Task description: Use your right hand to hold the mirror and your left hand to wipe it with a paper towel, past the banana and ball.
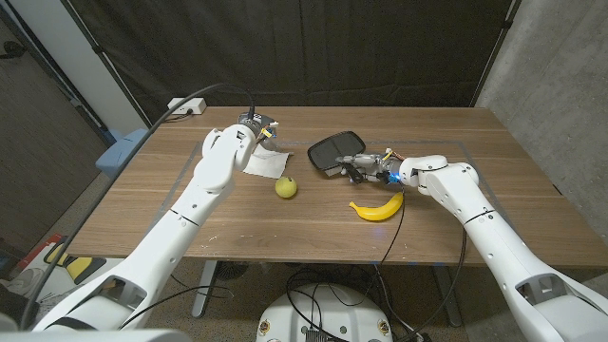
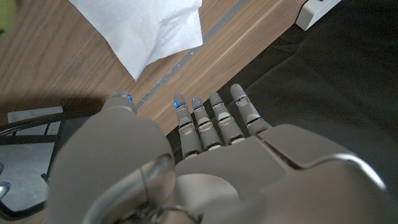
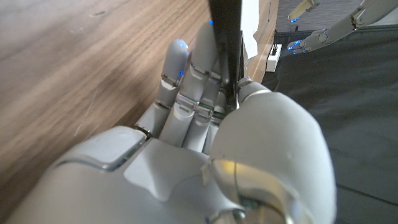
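Item one: the brown wood-grain tabletop [image 1: 313, 223], seen from my head camera, with a faint taped rectangle marked on it.

Item two: a dark, rounded-rectangular hand mirror [image 1: 334, 152] with a black frame, lying toward the far middle of the tabletop. My right hand [image 1: 366, 166] has hold of it at its near-right edge; in the right wrist view the black edge of the mirror [image 3: 227, 43] runs between the thumb and the fingers [image 3: 177, 68], which are pressed against it, so I read this as a grip.

Item three: a white crumpled paper towel [image 1: 265, 162], flat on the tabletop to the left of the mirror. My left hand [image 1: 249, 130] hovers just beyond its far-left corner. In the left wrist view the paper towel [image 2: 146, 31] lies ahead of the fingers [image 2: 214, 115], which are stretched out and slightly apart with nothing in them; a corner of the mirror [image 2: 25, 152] shows beside the thumb.

Item four: a small yellow-green ball [image 1: 286, 187], near the towel's front edge, between the two arms.

Item five: a yellow curved banana [image 1: 377, 209], lying just in front of my right hand, apart from the ball.

Item six: a white power strip [image 1: 187, 106] at the far-left edge of the tabletop, with a cable leading off.
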